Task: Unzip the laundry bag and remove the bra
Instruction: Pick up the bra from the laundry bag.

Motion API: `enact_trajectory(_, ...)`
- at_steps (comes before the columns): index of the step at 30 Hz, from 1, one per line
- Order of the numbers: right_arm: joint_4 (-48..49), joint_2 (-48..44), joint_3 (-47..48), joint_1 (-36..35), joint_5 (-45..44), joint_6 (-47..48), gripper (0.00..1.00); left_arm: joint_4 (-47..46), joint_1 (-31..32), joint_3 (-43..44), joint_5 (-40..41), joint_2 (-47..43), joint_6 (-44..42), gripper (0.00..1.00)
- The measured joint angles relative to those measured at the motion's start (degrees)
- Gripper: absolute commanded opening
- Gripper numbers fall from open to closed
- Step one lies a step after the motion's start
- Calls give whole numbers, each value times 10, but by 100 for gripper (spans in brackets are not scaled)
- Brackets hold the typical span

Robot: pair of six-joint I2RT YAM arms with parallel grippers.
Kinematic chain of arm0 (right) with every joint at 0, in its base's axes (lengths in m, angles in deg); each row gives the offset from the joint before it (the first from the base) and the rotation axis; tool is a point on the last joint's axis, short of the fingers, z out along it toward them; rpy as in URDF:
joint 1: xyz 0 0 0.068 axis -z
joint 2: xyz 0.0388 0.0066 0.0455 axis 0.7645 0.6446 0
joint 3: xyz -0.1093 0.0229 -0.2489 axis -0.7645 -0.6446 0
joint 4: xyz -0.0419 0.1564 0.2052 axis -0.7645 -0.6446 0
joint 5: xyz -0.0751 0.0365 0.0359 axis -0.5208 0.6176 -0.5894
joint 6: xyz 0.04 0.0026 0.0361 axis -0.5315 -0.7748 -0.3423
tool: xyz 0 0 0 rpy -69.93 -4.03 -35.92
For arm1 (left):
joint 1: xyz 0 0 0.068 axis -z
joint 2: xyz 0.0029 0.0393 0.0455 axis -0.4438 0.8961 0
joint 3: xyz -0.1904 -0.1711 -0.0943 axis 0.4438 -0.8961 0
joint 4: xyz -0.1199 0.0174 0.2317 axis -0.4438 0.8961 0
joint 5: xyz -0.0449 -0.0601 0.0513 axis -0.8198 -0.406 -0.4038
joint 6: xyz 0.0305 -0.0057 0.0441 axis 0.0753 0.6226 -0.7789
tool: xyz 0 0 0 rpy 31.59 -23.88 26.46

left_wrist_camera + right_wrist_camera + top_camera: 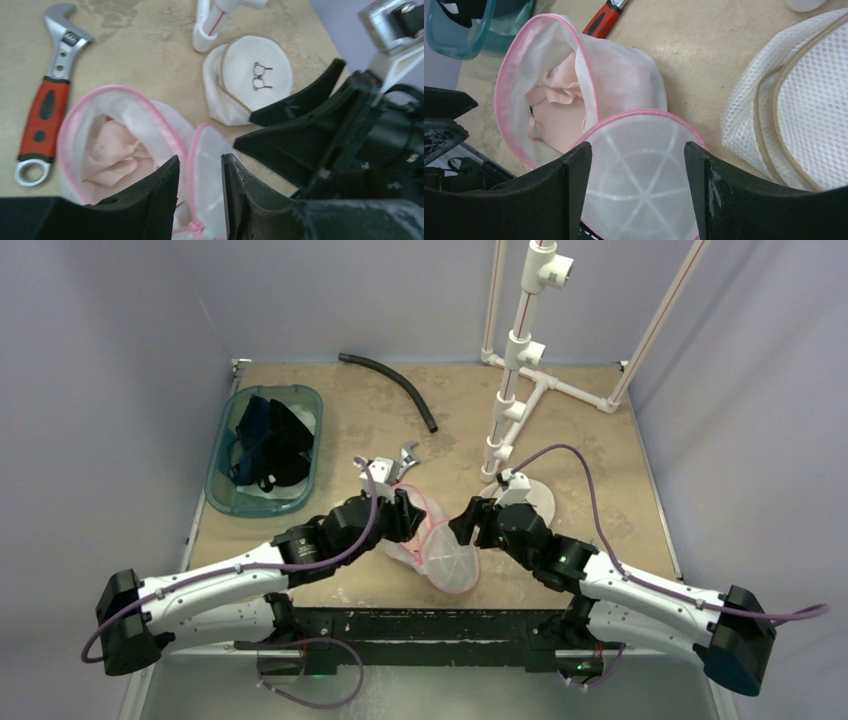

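Note:
The pink-trimmed mesh laundry bag [430,540] lies unzipped at the table's front centre, with its round lid [644,175] flapped open. The pale pink bra [112,150] sits inside the bag body, also seen in the right wrist view [559,107]. My left gripper [200,162] is partly open, its jaws in the air above the bag, clear of the rim. My right gripper [636,150] is wide open and empty, just above the lid. In the top view the left gripper [405,512] and the right gripper [468,525] face each other across the bag.
A red-handled wrench [47,105] lies just beyond the bag. A second white mesh bag [255,75] lies by the foot of the white PVC frame [515,370]. A teal bin [265,450] of dark clothes stands at the left. A black hose [395,385] lies at the back.

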Motion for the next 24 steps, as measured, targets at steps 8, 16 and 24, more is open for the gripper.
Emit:
enact_trajectory(8, 66, 29, -17, 3, 29, 14, 71, 56, 0, 100, -28, 122, 35, 30)
enact_trajectory(16, 146, 93, -14, 3, 51, 45, 70, 154, -3, 100, 43, 148, 37, 30)
enact_trajectory(24, 201, 194, 27, 3, 76, 75, 67, 164, -33, 73, 66, 162, 38, 30)
